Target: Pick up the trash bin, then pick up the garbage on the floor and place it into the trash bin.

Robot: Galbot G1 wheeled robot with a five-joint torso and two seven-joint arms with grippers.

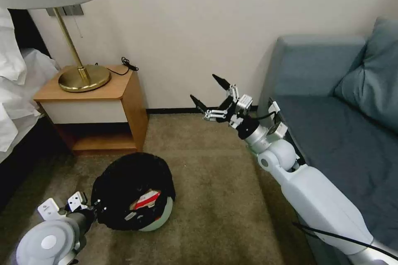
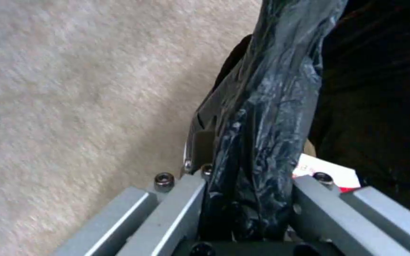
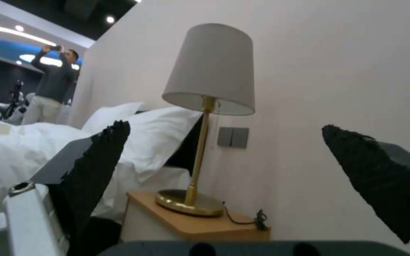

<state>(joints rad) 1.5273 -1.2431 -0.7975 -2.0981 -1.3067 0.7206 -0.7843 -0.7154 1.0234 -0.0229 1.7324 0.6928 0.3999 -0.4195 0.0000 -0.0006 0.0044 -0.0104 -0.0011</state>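
The grey-blue sofa [image 1: 331, 103] stands well to the right of the wooden nightstand [image 1: 103, 103], against the same wall, and the white-sheeted bed [image 1: 16, 91] lies on the nightstand's other side. On the nightstand stands a brass lamp [image 1: 78, 72] with a pale shade. The trash bin [image 1: 134, 192], lined with a black bag [image 2: 262, 117], tilts above the carpet [image 1: 215, 198] in front of the nightstand, a red-and-white packet [image 1: 146, 199] inside. The left gripper [image 2: 250, 209] pinches the bin's bag-covered rim between its jaws. The right gripper [image 1: 209, 91] hangs in the air between nightstand and sofa, jaws spread wide.
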